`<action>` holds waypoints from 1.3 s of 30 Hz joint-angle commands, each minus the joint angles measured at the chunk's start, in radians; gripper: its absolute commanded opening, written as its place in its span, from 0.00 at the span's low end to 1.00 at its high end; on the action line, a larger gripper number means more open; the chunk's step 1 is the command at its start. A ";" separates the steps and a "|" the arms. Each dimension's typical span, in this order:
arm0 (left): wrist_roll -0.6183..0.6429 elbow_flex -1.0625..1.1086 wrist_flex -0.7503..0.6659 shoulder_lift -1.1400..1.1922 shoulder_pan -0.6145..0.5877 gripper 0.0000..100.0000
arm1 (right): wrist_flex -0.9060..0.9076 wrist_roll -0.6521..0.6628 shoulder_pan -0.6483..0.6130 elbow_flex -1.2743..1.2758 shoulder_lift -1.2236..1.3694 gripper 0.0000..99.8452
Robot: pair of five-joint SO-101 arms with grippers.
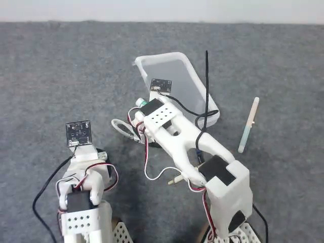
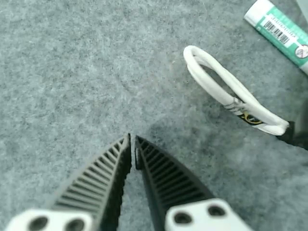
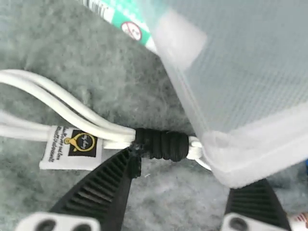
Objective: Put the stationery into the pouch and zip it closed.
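Grey felt mat [image 1: 50,76], pale wall strip at 12 o'clock.

Near, 7 o'clock: left gripper [image 2: 133,139], jaws all but closed, tips almost touching, nothing in them. It hangs over bare mat, with the strap [image 2: 226,91] loop ahead of it and apart.

Centre: right gripper [image 3: 187,173], jaws part open, clamped on nothing. They straddle the pouch [image 3: 240,72] at its near corner and the black binding [image 3: 161,144] where the strap joins. One finger touches the binding; the other is partly hidden by the pouch corner.

Step, as I read it: pin the pouch so it can be loaded.
- Close on the binding or the seamed corner. The thin mesh wall would likely buckle or slip.
- Keep the grip low and clear of the mouth.
- Cannot tell whether the zip is open.
- The left gripper must open before taking any item.

Orientation, near to far:
- Pen [image 1: 248,126]: 3 o'clock, well apart from the pouch, lying flat. Long axis about 1 to 7, greenish end nearer.
- Tube [image 2: 276,29]: just beside the pouch's edge, near the strap. The right arm covers most of it from above, so its axis is unclear.
- Pouch: between 12 and 1 o'clock from centre. Long axis roughly 11 to 5, strap corner at the near end, under the right arm.
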 commanded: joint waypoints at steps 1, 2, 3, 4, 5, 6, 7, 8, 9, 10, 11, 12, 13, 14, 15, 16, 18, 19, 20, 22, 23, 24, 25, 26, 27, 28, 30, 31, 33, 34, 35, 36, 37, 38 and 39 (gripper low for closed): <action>-0.011 -0.012 -0.008 -0.014 -0.002 0.01 | 0.018 -0.009 0.024 -0.034 0.001 0.28; -0.011 -0.012 -0.008 -0.014 -0.002 0.01 | 0.016 -0.011 0.022 -0.034 0.002 0.28; -0.011 -0.012 -0.008 -0.014 -0.002 0.01 | 0.015 -0.011 0.022 -0.034 0.002 0.28; -0.011 -0.012 -0.008 -0.014 -0.002 0.01 | 0.015 -0.011 0.022 -0.034 0.002 0.28; -0.011 -0.012 -0.008 -0.014 -0.002 0.01 | 0.016 -0.011 0.022 -0.034 0.002 0.28; -0.011 -0.012 -0.008 -0.014 -0.002 0.01 | 0.019 -0.012 0.022 -0.034 0.002 0.28; -0.011 -0.012 -0.008 -0.014 -0.002 0.01 | 0.021 -0.012 0.022 -0.032 0.002 0.27; -0.011 -0.012 -0.008 -0.014 -0.002 0.01 | 0.021 -0.012 0.024 -0.031 0.002 0.25; -0.011 -0.012 -0.008 -0.014 -0.002 0.01 | 0.021 -0.011 0.024 -0.031 0.002 0.23; -0.011 -0.012 -0.008 -0.014 -0.002 0.01 | 0.019 -0.009 0.030 -0.031 0.004 0.20; -0.011 -0.012 -0.008 -0.014 -0.002 0.01 | 0.012 -0.009 0.041 -0.031 0.004 0.18; -0.011 -0.012 -0.008 -0.014 -0.002 0.01 | 0.010 -0.009 0.053 -0.032 0.004 0.15; -0.011 -0.012 -0.008 -0.014 -0.002 0.01 | 0.002 -0.009 0.071 -0.032 0.004 0.14; -0.011 -0.012 -0.008 -0.014 -0.002 0.01 | -0.008 -0.008 0.088 -0.032 0.004 0.13; -0.011 -0.012 -0.008 -0.014 -0.002 0.01 | -0.013 -0.006 0.105 -0.032 0.004 0.13; -0.011 -0.012 -0.008 -0.014 -0.002 0.01 | -0.016 0.006 0.119 -0.032 0.004 0.12; -0.011 -0.012 -0.008 -0.014 -0.002 0.01 | -0.013 0.051 0.139 -0.032 0.004 0.12; -0.011 -0.012 -0.008 -0.014 -0.002 0.01 | -0.010 0.068 0.142 -0.032 0.001 0.12; -0.011 -0.012 -0.008 -0.014 -0.002 0.01 | -0.008 0.081 0.143 -0.028 -0.004 0.12; -0.011 -0.012 -0.008 -0.014 -0.002 0.01 | 0.019 0.104 0.143 -0.032 -0.005 0.11; -0.011 -0.012 -0.008 -0.014 -0.002 0.01 | 0.027 0.117 0.139 -0.032 -0.005 0.10; -0.011 -0.012 -0.008 -0.014 -0.002 0.01 | 0.031 0.132 0.137 -0.032 -0.007 0.07; -0.011 -0.012 -0.008 -0.014 -0.002 0.01 | 0.033 0.152 0.136 -0.032 -0.007 0.03; -0.011 -0.012 -0.008 -0.014 -0.002 0.01 | 0.033 0.173 0.137 -0.034 -0.007 0.00; -0.011 -0.012 -0.008 -0.014 -0.002 0.01 | 0.036 0.195 0.139 -0.034 -0.007 0.01; -0.011 -0.012 -0.008 -0.014 -0.002 0.01 | 0.042 0.210 0.142 -0.034 -0.007 0.02; -0.011 -0.012 -0.008 -0.014 -0.002 0.01 | 0.045 0.242 0.148 -0.034 -0.007 0.00; -0.011 -0.012 -0.008 -0.014 -0.002 0.01 | 0.058 0.264 0.153 -0.034 -0.007 0.01; -0.011 -0.012 -0.008 -0.014 -0.002 0.01 | 0.088 0.315 0.154 -0.049 -0.010 0.01; -0.011 -0.012 -0.008 -0.014 -0.002 0.01 | 0.111 0.344 0.157 -0.057 -0.018 0.01; -0.011 -0.012 -0.008 -0.014 -0.002 0.01 | 0.131 0.374 0.159 -0.064 -0.030 0.01; -0.011 -0.012 -0.008 -0.014 -0.002 0.01 | 0.150 0.408 0.159 -0.066 -0.047 0.01; -0.011 -0.012 -0.008 -0.014 -0.002 0.01 | 0.162 0.440 0.159 -0.068 -0.067 0.01; -0.011 -0.012 -0.008 -0.014 -0.002 0.01 | 0.174 0.471 0.160 -0.068 -0.085 0.01; -0.011 -0.012 -0.008 -0.014 -0.002 0.01 | 0.186 0.500 0.160 -0.068 -0.104 0.01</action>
